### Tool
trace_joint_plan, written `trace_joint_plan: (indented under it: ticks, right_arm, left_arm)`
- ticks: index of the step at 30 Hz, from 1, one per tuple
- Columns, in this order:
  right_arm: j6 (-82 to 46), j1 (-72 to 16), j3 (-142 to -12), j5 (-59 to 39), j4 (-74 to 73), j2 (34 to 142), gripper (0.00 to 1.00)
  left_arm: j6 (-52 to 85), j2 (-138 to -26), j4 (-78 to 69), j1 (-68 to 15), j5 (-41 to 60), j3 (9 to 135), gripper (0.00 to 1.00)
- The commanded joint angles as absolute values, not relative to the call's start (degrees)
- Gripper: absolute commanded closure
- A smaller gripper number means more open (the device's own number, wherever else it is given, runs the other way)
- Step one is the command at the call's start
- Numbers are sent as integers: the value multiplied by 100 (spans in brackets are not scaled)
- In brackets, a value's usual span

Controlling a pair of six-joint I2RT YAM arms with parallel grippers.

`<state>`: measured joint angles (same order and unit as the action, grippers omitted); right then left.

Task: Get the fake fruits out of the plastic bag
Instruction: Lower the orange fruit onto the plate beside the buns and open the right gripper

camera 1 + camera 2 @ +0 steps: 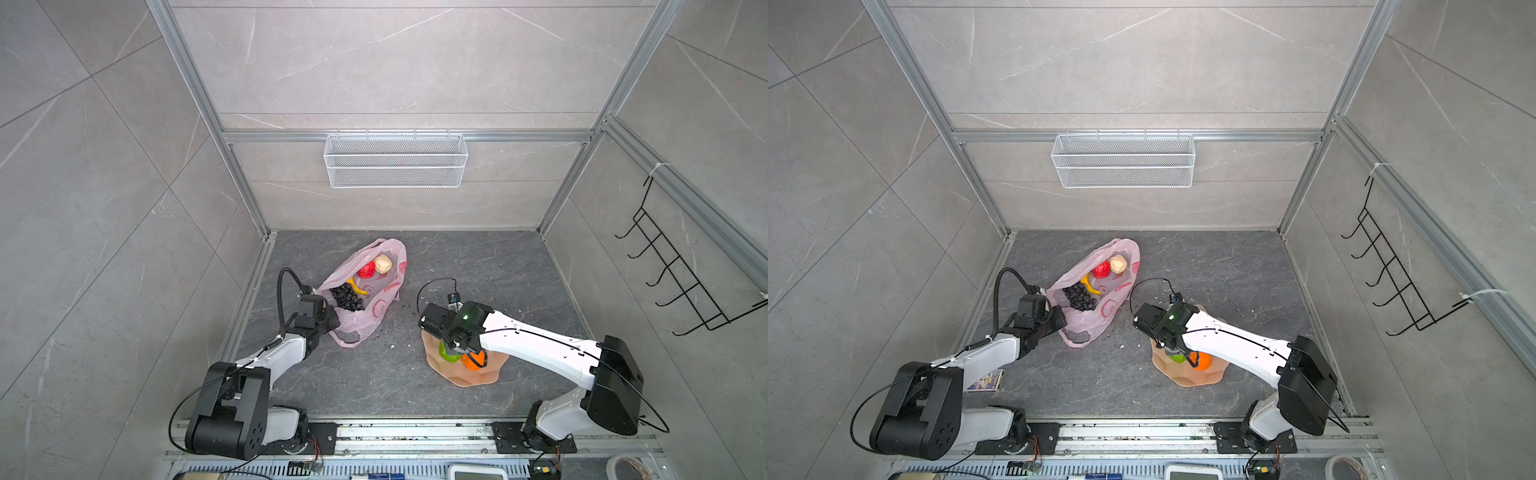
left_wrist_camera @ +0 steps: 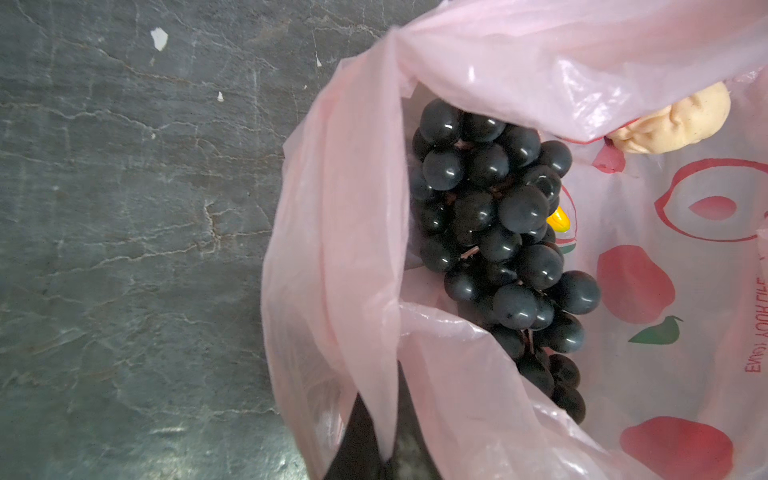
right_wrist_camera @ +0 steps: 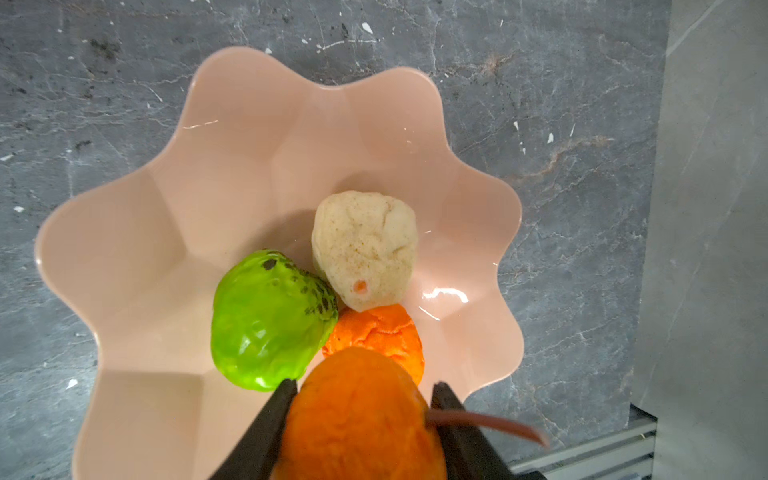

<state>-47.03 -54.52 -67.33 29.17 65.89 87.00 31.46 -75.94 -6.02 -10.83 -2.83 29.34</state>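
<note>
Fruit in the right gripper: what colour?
The fruit is orange, with a brown stem; best in the right wrist view.

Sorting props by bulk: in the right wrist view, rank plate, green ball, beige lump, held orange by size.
plate
green ball
beige lump, only slightly smaller
held orange unranked: nearest the camera, cropped

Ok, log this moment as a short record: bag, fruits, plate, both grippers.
left gripper: shut, pinching the rim of the plastic bag
right gripper: shut on held orange, over the plate
in bag: grape bunch, banana, red apple, beige lump
on plate: green lumpy ball, speckled beige lump, resting orange
task: unfinished, four fruits visible in the bag
</note>
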Motion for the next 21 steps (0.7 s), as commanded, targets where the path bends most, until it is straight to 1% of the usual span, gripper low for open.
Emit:
trace_joint_plan:
  ticks: [1,13,21]
  right_arm:
    - [-5026,-5486,-6614,3054,6761,8786,68]
    - [-5142,-5492,-6446,3190,6628,9108,67]
    - [-5150,-5493,-6326,3286,6513,9239,63]
  left_arm:
    - [3050,-7589,-782,-1063,-236,2876,98]
    - [3067,-7585,-773,-1061,-229,2874,98]
    - [3063,-7594,-765,-1063,-230,2875,98]
